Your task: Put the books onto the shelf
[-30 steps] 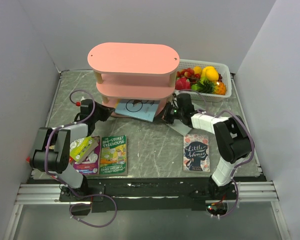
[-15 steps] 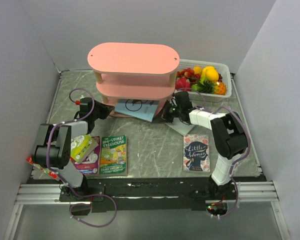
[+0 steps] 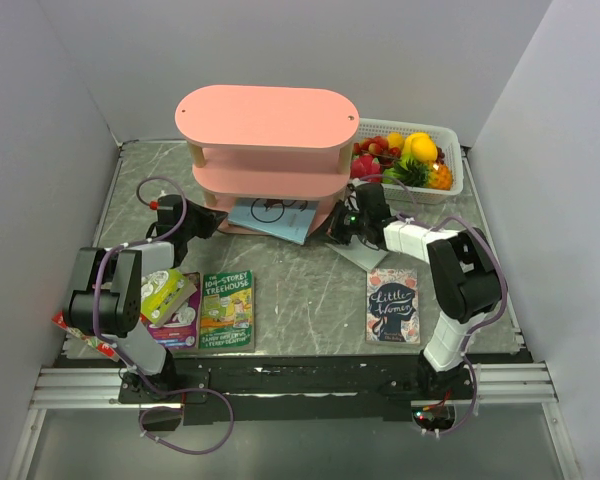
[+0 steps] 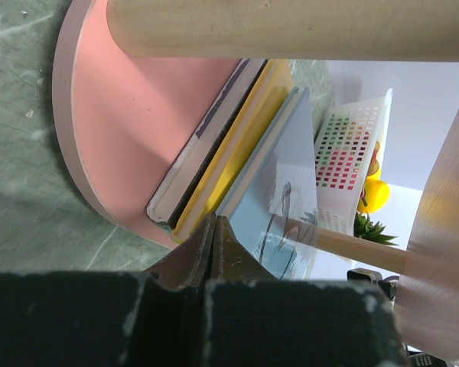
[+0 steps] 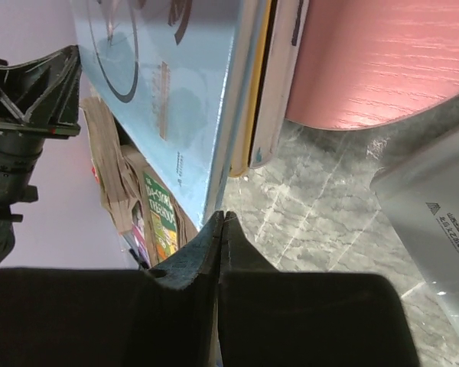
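Near edge: the glossy green Treehouse paperback point(image 3: 227, 311), dark Little Women point(image 3: 392, 306) and the lime-over-purple pair point(image 3: 170, 305) lie flat on the marbled counter point(image 3: 310, 290), unmoved over the last second; a red cover point(image 3: 60, 323) shows more now that the left elbow has swung. Mid-counter: left fingers point(image 4: 213, 229) and right fingers point(image 5: 222, 229) are pressed fully together, holding nothing, tips at opposite ends of the light blue book point(image 3: 272, 218), which barely shifted; judged a squaring nudge, loose books pending. Far: it tops a thin yellow book point(image 4: 237, 145) on the bottom oval board of the matte pink shelf point(image 3: 268, 117), with round pale posts point(image 4: 291, 27).
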Controlling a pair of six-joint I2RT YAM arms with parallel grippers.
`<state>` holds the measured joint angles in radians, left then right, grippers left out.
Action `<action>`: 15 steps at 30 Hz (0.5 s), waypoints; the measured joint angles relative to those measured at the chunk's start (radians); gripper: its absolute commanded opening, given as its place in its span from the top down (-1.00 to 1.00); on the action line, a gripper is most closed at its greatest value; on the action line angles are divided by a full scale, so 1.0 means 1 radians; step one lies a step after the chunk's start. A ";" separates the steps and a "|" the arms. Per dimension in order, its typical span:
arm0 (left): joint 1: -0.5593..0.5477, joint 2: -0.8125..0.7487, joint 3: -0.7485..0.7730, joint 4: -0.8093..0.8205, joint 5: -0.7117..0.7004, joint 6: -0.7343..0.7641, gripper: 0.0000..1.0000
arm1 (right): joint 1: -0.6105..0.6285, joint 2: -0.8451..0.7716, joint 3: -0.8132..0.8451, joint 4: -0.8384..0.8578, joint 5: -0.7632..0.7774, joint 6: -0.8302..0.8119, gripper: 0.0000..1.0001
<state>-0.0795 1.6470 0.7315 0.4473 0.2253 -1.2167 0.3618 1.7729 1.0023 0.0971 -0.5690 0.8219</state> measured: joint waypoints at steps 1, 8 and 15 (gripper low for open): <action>0.000 0.000 0.000 0.000 0.002 0.000 0.97 | 0.000 0.000 0.000 0.003 0.000 0.001 1.00; 0.001 0.006 0.000 0.005 0.011 -0.003 0.97 | 0.000 0.001 0.001 0.014 -0.002 0.007 1.00; 0.002 0.007 0.000 0.006 0.014 -0.005 0.97 | 0.000 0.032 0.034 0.015 -0.010 0.011 1.00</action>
<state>-0.0776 1.6539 0.7315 0.4530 0.2394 -1.2213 0.3618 1.8046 1.0363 0.1123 -0.5785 0.8330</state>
